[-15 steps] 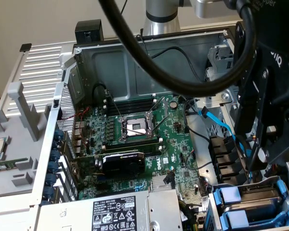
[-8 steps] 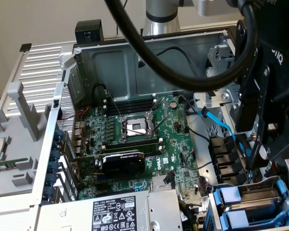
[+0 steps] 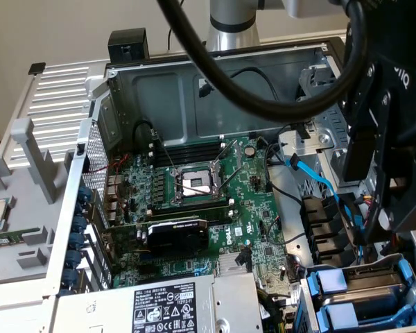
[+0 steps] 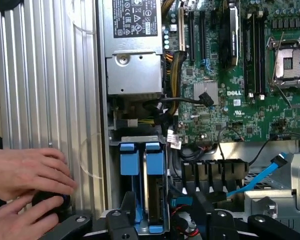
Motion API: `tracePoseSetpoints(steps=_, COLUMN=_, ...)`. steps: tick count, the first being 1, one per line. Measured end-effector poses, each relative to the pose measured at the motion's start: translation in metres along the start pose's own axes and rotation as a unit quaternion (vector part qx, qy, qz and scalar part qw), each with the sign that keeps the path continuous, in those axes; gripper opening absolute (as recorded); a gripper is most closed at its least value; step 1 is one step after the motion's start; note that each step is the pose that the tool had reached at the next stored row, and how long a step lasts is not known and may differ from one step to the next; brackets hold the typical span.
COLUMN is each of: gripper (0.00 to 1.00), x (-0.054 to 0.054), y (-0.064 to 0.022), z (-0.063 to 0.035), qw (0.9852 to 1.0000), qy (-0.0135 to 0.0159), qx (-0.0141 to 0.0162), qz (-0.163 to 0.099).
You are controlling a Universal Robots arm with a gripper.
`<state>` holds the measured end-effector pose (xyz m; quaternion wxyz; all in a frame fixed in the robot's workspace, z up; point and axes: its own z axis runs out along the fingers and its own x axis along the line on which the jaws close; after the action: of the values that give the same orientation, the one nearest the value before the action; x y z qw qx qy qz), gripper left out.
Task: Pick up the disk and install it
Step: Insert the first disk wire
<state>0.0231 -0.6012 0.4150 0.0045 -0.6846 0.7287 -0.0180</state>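
Disk (image 4: pixel 152 192) stands on its edge in the drive bay (image 4: pixel 140 138), clipped in its blue frame, beside another blue carrier (image 4: pixel 129 162). It looks put in already, so little seems left. Gripper (image 4: pixel 162 212) hangs right over it, jaws wide apart, holding nothing. Farther off lies the green motherboard (image 4: pixel 230 100).

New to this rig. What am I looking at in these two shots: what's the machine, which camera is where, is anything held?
It is one robot arm working over an open computer case. The exterior view looks in from outside and shows the motherboard and power supply. The wrist view rides on the arm and looks down past its open gripper, which holds nothing. Below the gripper, two blue drive carriers stand side by side in their bay. A person's hands are beside the case.
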Motion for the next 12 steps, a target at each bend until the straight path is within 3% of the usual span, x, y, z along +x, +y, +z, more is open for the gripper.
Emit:
tracePoseSetpoints(steps=1, gripper=0.59, x=-0.0001, y=0.0000, z=0.0001, qw=1.0000, qy=-0.0001, qx=0.0027, qz=0.003)
tracePoseSetpoints(steps=3, gripper=0.59, x=-0.0002, y=0.0000, z=0.0002, qw=0.9999, qy=-0.0011, qx=0.0101, qz=0.008)
tracePoseSetpoints(steps=5, gripper=0.59, x=-0.0003, y=-0.0002, z=0.0000, qw=0.9998, qy=-0.0036, qx=0.0153, qz=0.013)
tracePoseSetpoints(steps=6, gripper=0.59, x=-0.0003, y=-0.0003, z=0.0002, qw=0.9997, qy=-0.0063, qx=0.0159, qz=0.017)
tracePoseSetpoints(steps=10, gripper=0.59, x=-0.0004, y=-0.0017, z=0.0013, qw=0.9993, qy=-0.0101, qx=0.0159, qz=0.032)
tracePoseSetpoints(steps=12, gripper=0.59, x=-0.0009, y=-0.0066, z=0.0017, qw=0.9992, qy=-0.0108, qx=0.0189, qz=0.032)
